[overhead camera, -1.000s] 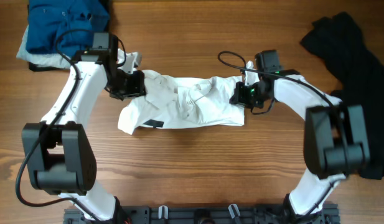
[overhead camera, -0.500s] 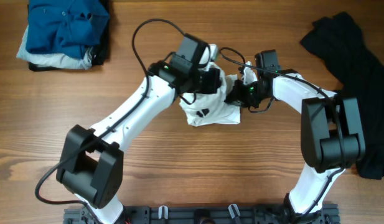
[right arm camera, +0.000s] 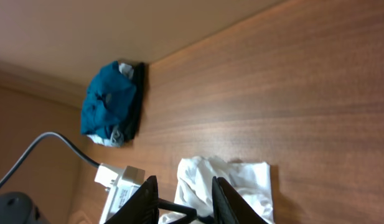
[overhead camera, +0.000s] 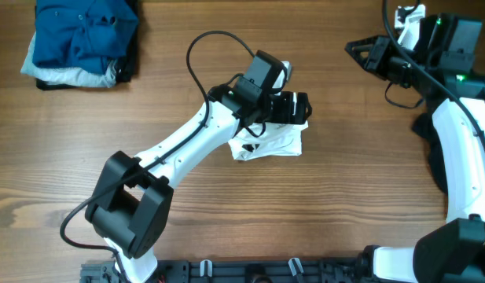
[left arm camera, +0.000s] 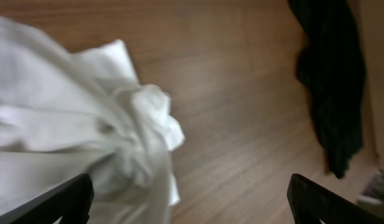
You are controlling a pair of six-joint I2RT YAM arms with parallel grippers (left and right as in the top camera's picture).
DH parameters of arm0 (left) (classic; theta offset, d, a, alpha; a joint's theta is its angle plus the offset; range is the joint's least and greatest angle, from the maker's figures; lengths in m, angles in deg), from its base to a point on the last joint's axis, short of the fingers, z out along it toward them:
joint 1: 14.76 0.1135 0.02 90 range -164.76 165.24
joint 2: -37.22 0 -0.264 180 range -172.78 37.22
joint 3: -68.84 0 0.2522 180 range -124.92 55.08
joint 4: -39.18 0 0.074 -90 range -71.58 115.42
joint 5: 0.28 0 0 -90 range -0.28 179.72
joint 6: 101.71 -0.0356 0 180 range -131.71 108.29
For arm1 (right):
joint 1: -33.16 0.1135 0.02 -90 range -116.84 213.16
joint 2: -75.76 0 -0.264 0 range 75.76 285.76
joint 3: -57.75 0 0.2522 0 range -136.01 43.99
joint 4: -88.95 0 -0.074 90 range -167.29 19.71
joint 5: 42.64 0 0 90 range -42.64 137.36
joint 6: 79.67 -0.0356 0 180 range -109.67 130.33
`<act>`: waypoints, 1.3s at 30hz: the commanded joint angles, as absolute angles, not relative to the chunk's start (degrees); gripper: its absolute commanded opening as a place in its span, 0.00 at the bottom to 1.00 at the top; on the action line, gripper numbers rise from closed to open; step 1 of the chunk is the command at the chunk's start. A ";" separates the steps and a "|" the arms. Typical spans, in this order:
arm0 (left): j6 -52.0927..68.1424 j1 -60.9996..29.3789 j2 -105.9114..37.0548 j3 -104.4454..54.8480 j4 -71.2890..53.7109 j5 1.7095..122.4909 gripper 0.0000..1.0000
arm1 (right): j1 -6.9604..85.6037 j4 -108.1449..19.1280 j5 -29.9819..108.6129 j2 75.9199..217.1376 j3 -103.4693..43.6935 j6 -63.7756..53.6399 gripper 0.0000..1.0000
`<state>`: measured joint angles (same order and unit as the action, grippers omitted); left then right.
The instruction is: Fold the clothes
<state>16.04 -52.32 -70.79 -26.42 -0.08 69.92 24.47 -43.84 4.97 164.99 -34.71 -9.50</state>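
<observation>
The white garment [overhead camera: 270, 143] lies bunched in a small folded bundle at the table's middle. My left gripper [overhead camera: 305, 108] hovers over its far right edge, jaws wide open and holding nothing. In the left wrist view the white cloth [left arm camera: 86, 124] sits under the left finger, with bare wood under the rest of the left gripper [left arm camera: 188, 190]. My right gripper [overhead camera: 361, 53] is raised at the back right, well clear of the cloth. Its fingers [right arm camera: 148, 196] stand a little apart with nothing between them, and the white garment [right arm camera: 241, 180] shows far below.
A folded stack topped by blue clothes [overhead camera: 81, 35] sits at the back left corner, also seen as blue clothes [right arm camera: 107, 106] from the right wrist. A black garment [left arm camera: 328, 81] lies at the right side, mostly under the right arm in the overhead view.
The left gripper carried the white garment's left end over to the right, folding it into a small bundle, then opened. The right gripper let go and pulled up and away to the back right.
</observation>
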 commanded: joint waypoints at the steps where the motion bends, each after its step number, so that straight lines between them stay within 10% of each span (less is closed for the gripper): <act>1: 15.62 -51.16 -68.78 -32.49 -4.60 65.75 1.00 | 24.45 -41.83 4.25 166.32 -34.31 -6.55 0.29; 8: 14.27 -32.94 -50.31 -43.57 -24.76 72.11 1.00 | 29.82 -35.78 8.31 167.39 -34.27 -0.72 0.44; 12: 14.18 -12.52 -43.33 -43.57 -33.94 75.28 1.00 | 45.30 -32.48 19.96 170.23 -34.27 2.82 0.64; 19: 10.96 -1.68 -47.25 -43.51 -39.38 75.24 1.00 | 63.94 -32.83 37.53 177.97 -34.27 12.81 0.70; 21: 10.96 -1.79 -48.71 -43.51 -39.42 75.26 1.00 | 64.86 -32.67 39.68 180.83 -34.27 13.25 0.54; 23: 10.96 -1.79 -49.96 -43.51 -39.75 75.26 1.00 | 64.14 -31.65 42.47 180.92 -34.29 11.26 0.04; 33: 9.46 -1.79 -51.53 -43.51 -40.21 75.30 1.00 | 55.20 -18.71 40.83 178.67 -23.93 -9.81 0.04; 34: 9.46 -1.79 -51.55 -43.51 -40.23 75.28 1.00 | 54.94 -18.60 40.18 178.67 -23.14 -10.25 0.07; 37: 9.46 -1.79 -51.84 -43.51 -40.25 75.30 1.00 | 54.83 -19.58 36.05 177.23 -23.93 -4.41 0.71; 39: 9.43 -1.79 -51.84 -43.49 -40.23 75.32 1.00 | 54.83 -20.74 36.16 174.04 -26.95 -2.84 0.88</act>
<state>10.86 -1.94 -51.07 -43.66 -40.21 75.11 54.96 -19.60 38.52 179.24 -23.28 -5.22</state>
